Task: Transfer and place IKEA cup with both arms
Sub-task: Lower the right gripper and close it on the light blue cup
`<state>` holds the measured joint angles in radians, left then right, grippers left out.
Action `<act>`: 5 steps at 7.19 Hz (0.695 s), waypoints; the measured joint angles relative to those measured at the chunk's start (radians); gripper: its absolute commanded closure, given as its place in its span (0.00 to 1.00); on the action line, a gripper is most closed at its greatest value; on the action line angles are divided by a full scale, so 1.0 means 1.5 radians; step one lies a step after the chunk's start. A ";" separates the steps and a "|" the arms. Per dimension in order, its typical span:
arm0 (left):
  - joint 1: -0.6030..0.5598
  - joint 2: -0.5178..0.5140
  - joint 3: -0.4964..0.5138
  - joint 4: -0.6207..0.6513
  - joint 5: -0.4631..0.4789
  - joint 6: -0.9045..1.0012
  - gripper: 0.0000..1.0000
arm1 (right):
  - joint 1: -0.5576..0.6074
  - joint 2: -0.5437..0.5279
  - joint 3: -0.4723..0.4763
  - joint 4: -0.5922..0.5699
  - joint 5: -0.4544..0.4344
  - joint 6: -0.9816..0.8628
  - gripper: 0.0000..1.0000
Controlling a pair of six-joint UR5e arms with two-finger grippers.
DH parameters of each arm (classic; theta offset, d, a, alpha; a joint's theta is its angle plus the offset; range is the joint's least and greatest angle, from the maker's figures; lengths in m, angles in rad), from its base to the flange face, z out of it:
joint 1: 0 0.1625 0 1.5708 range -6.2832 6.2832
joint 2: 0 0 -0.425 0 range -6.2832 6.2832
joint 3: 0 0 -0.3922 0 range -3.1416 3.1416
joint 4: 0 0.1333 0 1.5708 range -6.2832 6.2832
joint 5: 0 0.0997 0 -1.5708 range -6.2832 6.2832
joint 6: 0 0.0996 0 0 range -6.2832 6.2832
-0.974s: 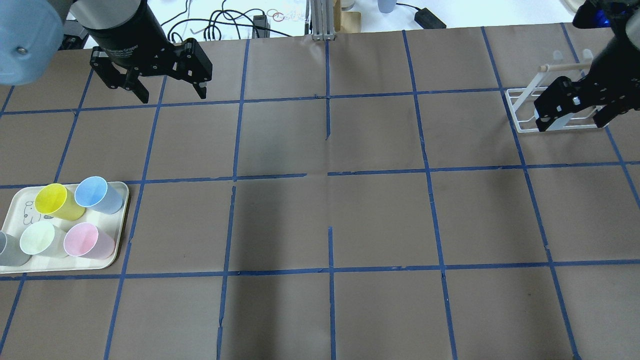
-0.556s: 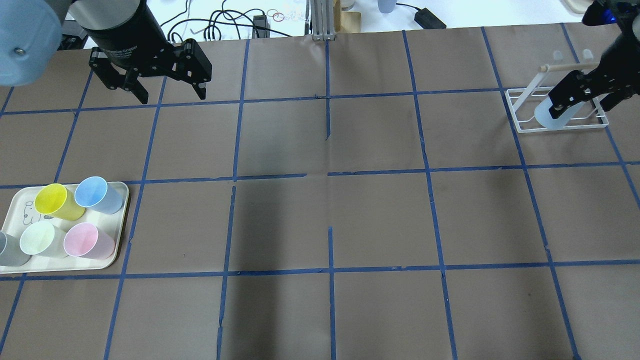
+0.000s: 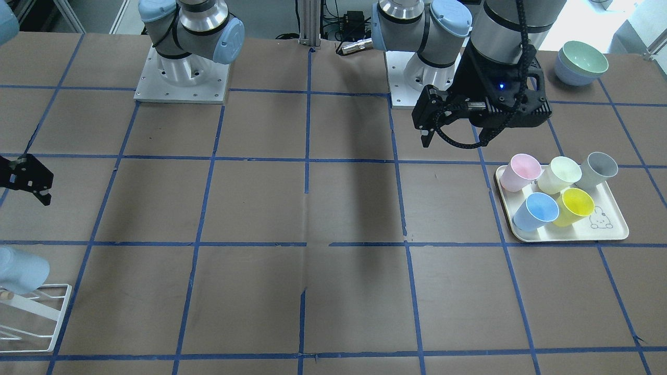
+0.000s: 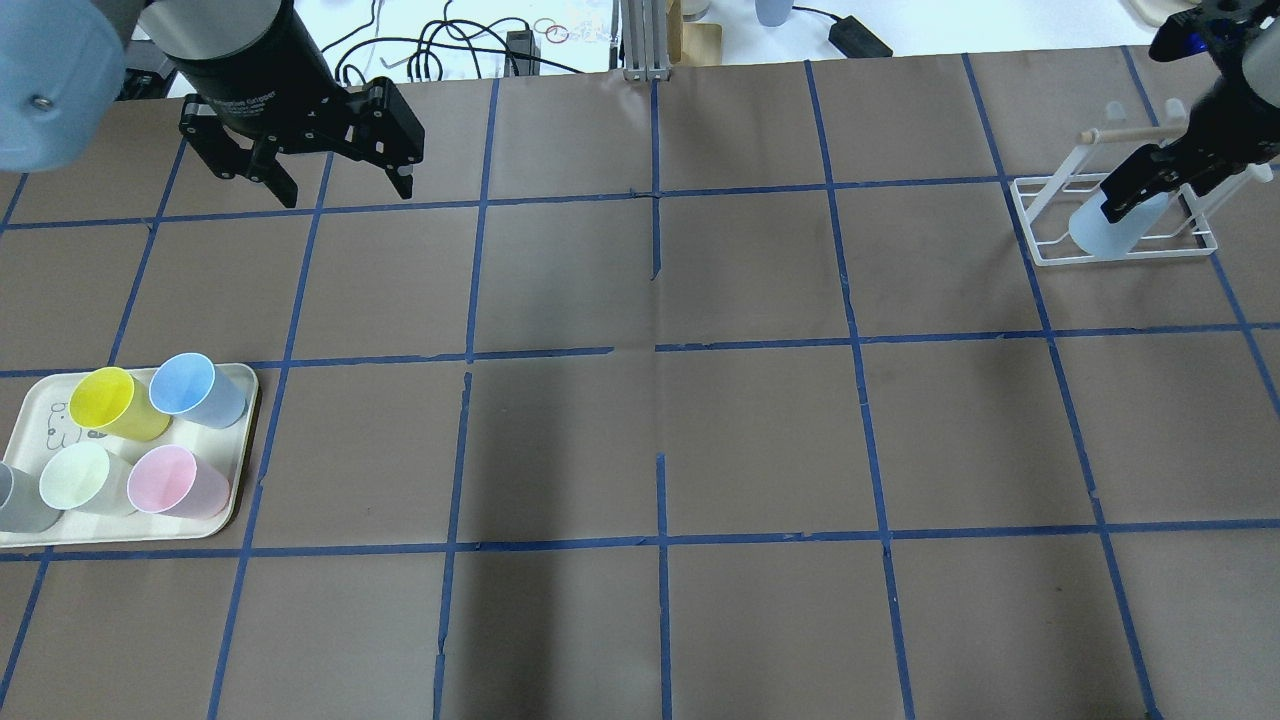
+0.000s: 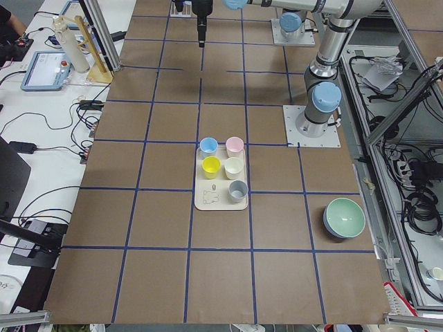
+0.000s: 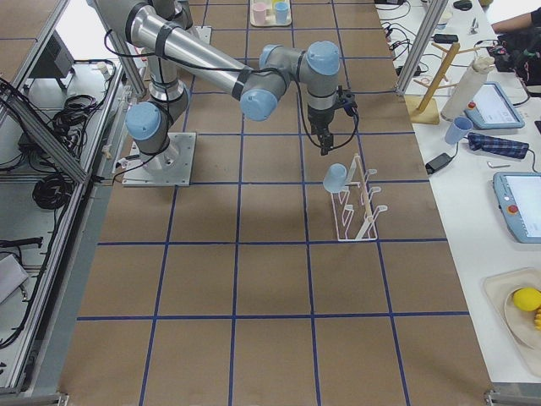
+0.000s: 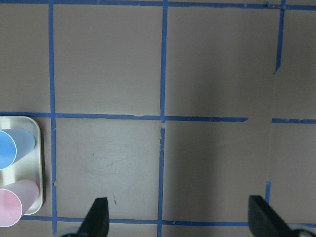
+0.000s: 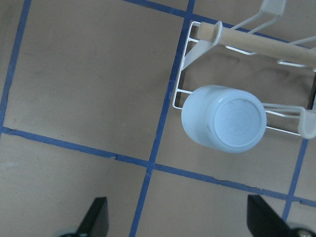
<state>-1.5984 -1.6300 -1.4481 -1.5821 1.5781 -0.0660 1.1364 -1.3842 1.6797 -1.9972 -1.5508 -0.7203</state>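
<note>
Brown paper bench (image 4: pixel 660 440), blue tape grid. Cream tray (image 4: pixel 246 450) at left end, five coloured cups on it. White wire rack (image 8: pixel 261 45) at right end. IKEA cup (image 8: pixel 224 117) inverted, tilted on rack peg. Left pincer (image 4: pixel 343 190) spread, empty, well apart from tray. Right pincer (image 8: pixel 178 219) above cup, spread, not touching. Risks: cup looks loosely seated and could slide off peg. Fingertip clipping cup on approach could drag it or shift light rack.

Nothing legible anywhere. Only a line of tiny white lettering on the black body above the left gripper (image 4: pixel 345 192), too small and blurred to read, and a little line-drawn cartoon animal printed in one corner of the tray (image 3: pixel 573 239).
</note>
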 measured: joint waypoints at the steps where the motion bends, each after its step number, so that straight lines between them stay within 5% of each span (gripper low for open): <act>1: 0.000 -0.001 0.000 0.000 -0.002 0.000 0.00 | -0.003 0.019 -0.001 -0.031 0.001 -0.029 0.00; 5: 0.000 -0.001 0.000 0.000 -0.004 0.000 0.00 | -0.009 0.078 -0.015 -0.098 0.007 -0.076 0.00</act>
<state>-1.5984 -1.6321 -1.4481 -1.5815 1.5724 -0.0660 1.1231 -1.2677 1.6573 -2.1443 -1.5405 -0.8342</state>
